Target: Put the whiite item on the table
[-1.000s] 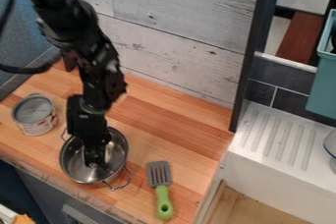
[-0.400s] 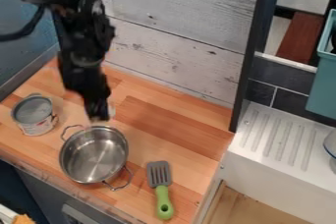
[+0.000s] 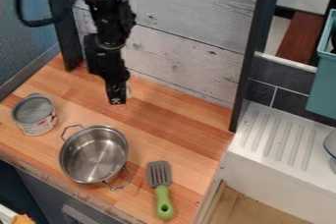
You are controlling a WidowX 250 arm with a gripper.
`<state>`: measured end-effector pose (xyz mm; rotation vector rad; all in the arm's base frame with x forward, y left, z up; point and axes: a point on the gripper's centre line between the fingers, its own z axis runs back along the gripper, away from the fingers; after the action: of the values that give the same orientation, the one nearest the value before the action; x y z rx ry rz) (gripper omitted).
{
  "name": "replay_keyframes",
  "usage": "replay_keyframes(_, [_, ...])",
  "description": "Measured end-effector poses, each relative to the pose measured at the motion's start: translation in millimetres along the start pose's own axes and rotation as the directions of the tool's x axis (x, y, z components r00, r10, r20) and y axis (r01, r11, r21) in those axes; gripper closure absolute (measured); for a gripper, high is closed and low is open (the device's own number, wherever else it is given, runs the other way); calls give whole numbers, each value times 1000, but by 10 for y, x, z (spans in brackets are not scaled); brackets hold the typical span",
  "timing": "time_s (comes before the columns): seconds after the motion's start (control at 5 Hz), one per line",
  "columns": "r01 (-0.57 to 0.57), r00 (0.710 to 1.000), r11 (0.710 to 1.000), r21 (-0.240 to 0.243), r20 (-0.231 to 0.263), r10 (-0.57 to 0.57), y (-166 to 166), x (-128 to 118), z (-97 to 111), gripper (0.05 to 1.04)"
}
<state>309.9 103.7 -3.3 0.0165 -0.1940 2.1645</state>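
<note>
We see a small whitish item beside the black gripper, whose grip we cannot tell, above the wood-grained table; a round, shiny metal pot stands near the front edge.

My angular claw is black; I see a round silver metal pot, a grey-and-green slotted spatula and an orange-brown striped wooden counter.

Open stretch of wooden countertop between metal pot and plank wall, narrow gap from pot to can, slotted spatula near pot's other side, dark post bounding right end
</note>
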Motion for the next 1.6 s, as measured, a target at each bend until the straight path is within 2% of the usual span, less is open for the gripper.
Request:
replay_keyframes(0.2, [25, 999, 999, 37, 41, -27, -74, -108, -287, 589])
replay_keyframes(0.4, [49, 996, 997, 56, 74, -53, -81, -199, -428, 589])
replay_keyframes(0.6, [51, 994, 996, 76, 96, -58, -99, -195, -482, 505])
replay_keyframes(0.8, [83, 993, 992, 90, 82, -91, -87, -214, -478, 207])
replay_keyframes(1.0, [90, 992, 991, 102, 81, -99, -36, -200, -482, 72])
replay_keyframes(1.6, [107, 994, 994, -14, 10, -107, -52, -137, 151, 83])
